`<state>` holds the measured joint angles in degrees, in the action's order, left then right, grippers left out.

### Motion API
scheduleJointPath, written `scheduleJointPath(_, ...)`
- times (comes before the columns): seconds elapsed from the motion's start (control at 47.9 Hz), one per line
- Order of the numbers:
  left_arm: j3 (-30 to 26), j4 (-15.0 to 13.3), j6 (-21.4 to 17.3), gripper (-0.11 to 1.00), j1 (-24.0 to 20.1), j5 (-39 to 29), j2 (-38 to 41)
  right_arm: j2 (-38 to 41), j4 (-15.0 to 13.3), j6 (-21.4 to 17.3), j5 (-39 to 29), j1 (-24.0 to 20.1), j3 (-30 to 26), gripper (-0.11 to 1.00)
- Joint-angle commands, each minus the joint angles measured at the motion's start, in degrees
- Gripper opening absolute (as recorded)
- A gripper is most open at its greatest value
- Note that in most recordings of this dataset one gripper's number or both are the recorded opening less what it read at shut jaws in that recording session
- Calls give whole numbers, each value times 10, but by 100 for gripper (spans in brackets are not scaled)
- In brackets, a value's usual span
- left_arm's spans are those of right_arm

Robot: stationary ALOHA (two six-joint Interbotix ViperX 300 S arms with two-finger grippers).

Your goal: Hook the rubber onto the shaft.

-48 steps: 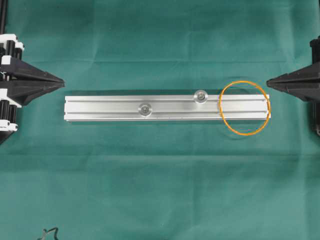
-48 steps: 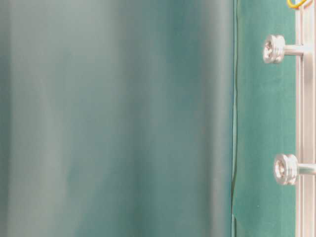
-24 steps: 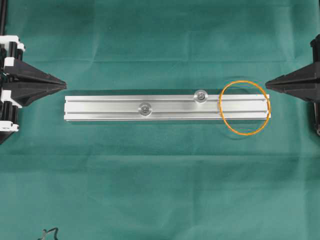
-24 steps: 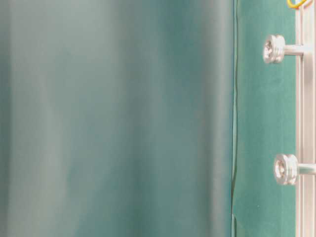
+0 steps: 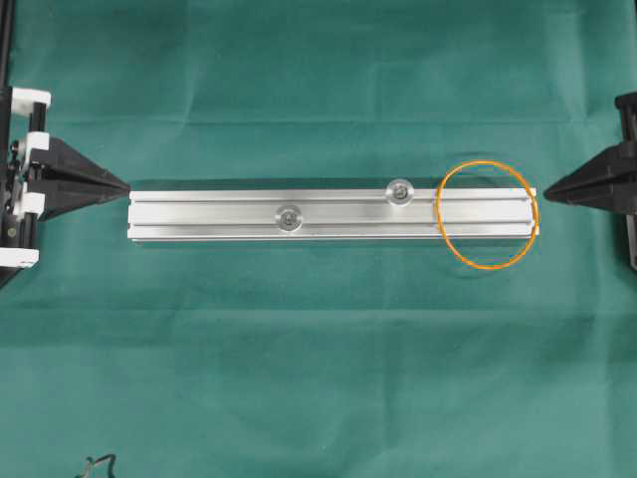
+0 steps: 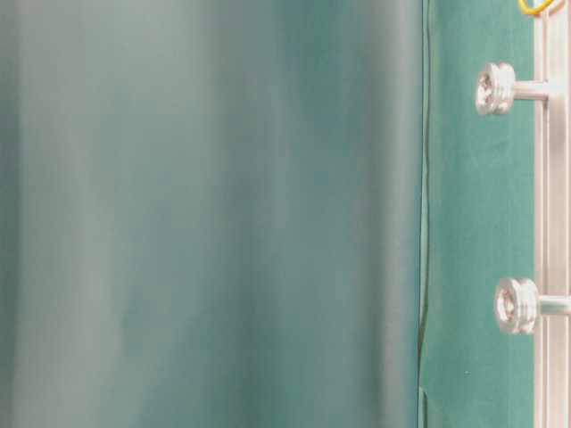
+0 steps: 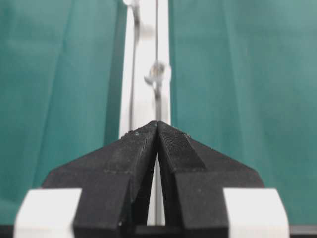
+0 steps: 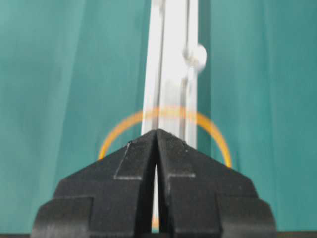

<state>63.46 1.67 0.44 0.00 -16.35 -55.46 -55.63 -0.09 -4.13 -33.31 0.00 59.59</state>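
1. A green cloth [image 5: 318,378] covers the whole work surface, creased in places; a long aluminium rail [image 5: 219,215] lies across its middle, running from nine o'clock to three o'clock

2. Two shafts stand up from the rail: one [image 5: 290,216] near its centre, the other [image 5: 399,191] toward two o'clock from it, each capped with a round head

3. The rubber [image 5: 487,215], a thin orange loop, lies slack over the rail's three o'clock end, on neither shaft

4. The left gripper [image 5: 123,186] sits at nine o'clock, just off the rail's end, its jaws pressed together on nothing; the right gripper [image 5: 550,194] at three o'clock, just beyond the loop, is likewise closed and empty

5. Risks, as I judge them: closed jaws must part before any pick, or they will shove the band along the rail; the band lies flat on metal, so fingertips may skid off it; stretched carelessly, it could snap free or snag under a shaft's head
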Motion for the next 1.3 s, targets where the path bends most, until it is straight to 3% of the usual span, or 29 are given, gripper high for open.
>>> scheduleJointPath(0.0,-17,2,-3,2,-2,-14,4,9,3,-1,-36,1,-15,4)
scheduleJointPath(0.606,-18,2,-1,2,-2,-24,3,14,2,-2,-88,1,-25,4)
scheduleJointPath(1.275,-19,2,-2,2,-2,-25,3,79,-1,-49,-358,1,-90,4)
